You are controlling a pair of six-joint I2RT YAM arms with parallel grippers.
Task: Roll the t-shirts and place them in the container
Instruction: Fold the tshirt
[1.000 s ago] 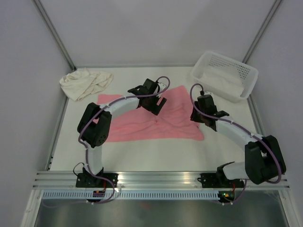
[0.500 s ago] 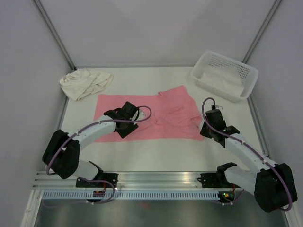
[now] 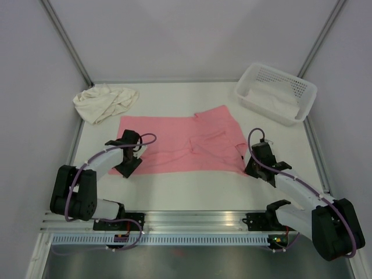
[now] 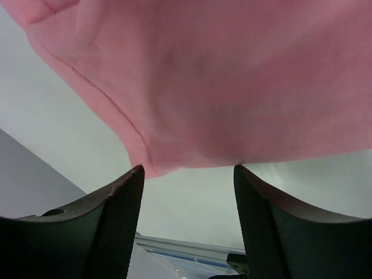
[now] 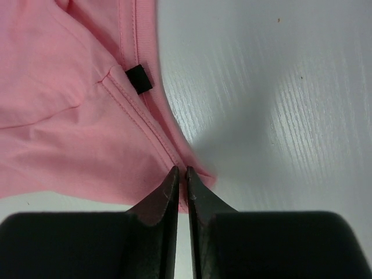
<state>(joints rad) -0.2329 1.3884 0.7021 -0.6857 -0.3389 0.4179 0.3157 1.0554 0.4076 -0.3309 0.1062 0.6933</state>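
Note:
The salmon-pink t-shirt [image 3: 180, 145] lies spread flat across the middle of the table. The cream t-shirt [image 3: 104, 102] lies crumpled at the back left. My left gripper [image 3: 129, 165] is open and empty at the pink shirt's near left corner. In the left wrist view [image 4: 189, 174] its fingertips sit just short of the pink hem [image 4: 232, 75]. My right gripper [image 3: 251, 168] is shut on the shirt's near right corner. In the right wrist view [image 5: 181, 171] its tips pinch the seamed edge of the pink cloth [image 5: 70, 133], below a small black tag [image 5: 138, 78].
A white perforated basket [image 3: 296, 84] stands at the back right with white cloth inside. Grey walls enclose the table on three sides. A metal rail [image 3: 197, 220] runs along the near edge by the arm bases.
My left arm swung from the shirt's back middle to its near left corner. My right arm drew back to the near right corner. The pink shirt now lies flatter and wider.

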